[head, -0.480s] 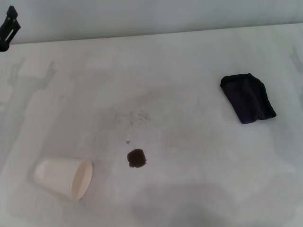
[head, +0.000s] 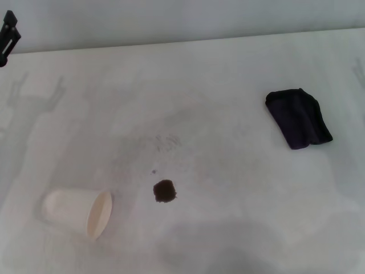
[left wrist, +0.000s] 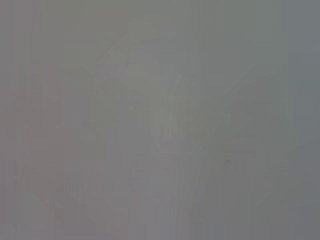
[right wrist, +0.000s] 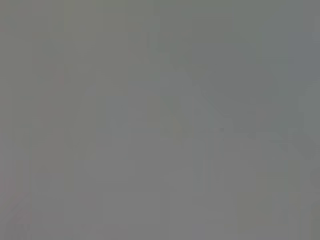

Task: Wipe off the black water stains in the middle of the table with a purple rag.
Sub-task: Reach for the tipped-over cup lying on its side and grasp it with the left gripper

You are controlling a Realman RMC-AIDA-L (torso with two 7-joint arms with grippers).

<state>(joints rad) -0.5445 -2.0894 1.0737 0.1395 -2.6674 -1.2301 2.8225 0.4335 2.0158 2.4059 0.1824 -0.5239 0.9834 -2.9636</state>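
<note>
The black water stains (head: pixel 165 190) are a small round dark blot near the middle of the white table (head: pixel 228 74) in the head view, with a tiny speck (head: pixel 153 171) just beyond it. The purple rag (head: pixel 297 118) lies crumpled at the right, far from the blot, with nothing touching it. Only a black tip of my left gripper (head: pixel 8 34) shows at the upper left edge, high over the table's far left. My right gripper is out of view. Both wrist views show only flat grey.
A pale paper cup (head: pixel 77 212) lies on its side at the front left, its mouth toward the blot. Faint grey smudges (head: pixel 165 140) spread across the table's middle. The table's far edge (head: pixel 188 40) meets a pale wall.
The left gripper's tip has slid slightly toward the left edge of the head view. The rag, cup and blot have not moved.
</note>
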